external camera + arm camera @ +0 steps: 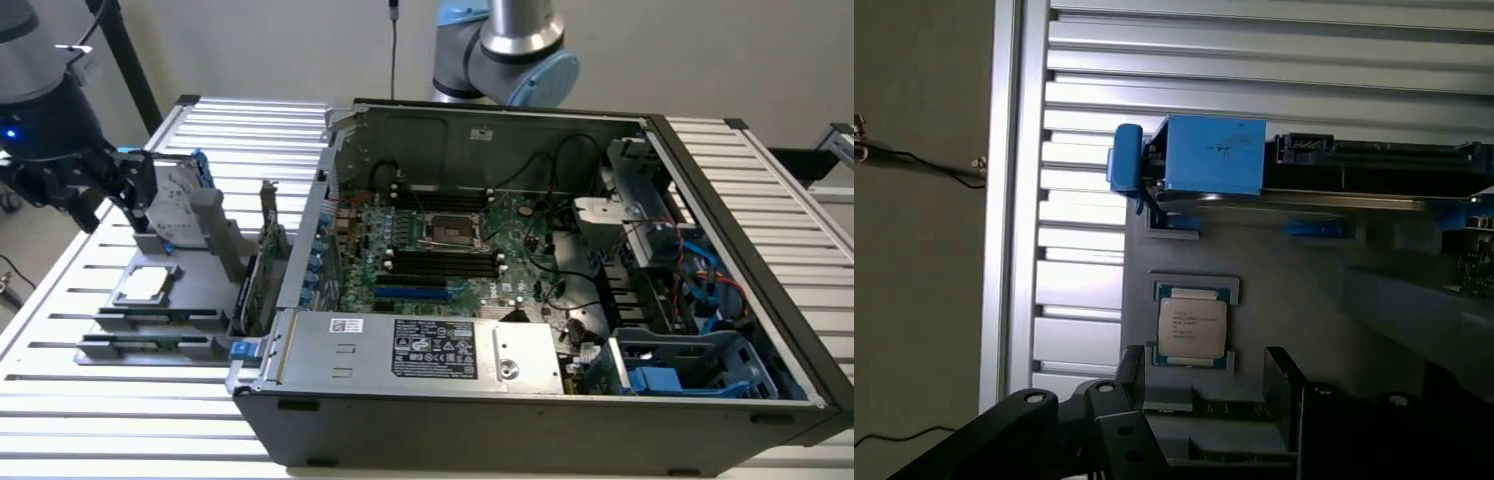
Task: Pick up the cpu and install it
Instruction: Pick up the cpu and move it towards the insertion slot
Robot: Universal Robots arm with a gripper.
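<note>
Your gripper [110,200] hangs at the upper left of the exterior view, jaws wide apart and empty; the cpu [147,285] lies flat in its grey holder [200,290] at lower left, beside the computer case [534,420]; judge it light, stiff and fragile underneath; grip it by opposite edges.

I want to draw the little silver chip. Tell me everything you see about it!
The cpu is a small flat square with a dull silver metal top, faint dark print and a pale rim. It lies flat, face up, on a gray tray at the exterior view's left of the open computer case. Nothing grips it.
</note>
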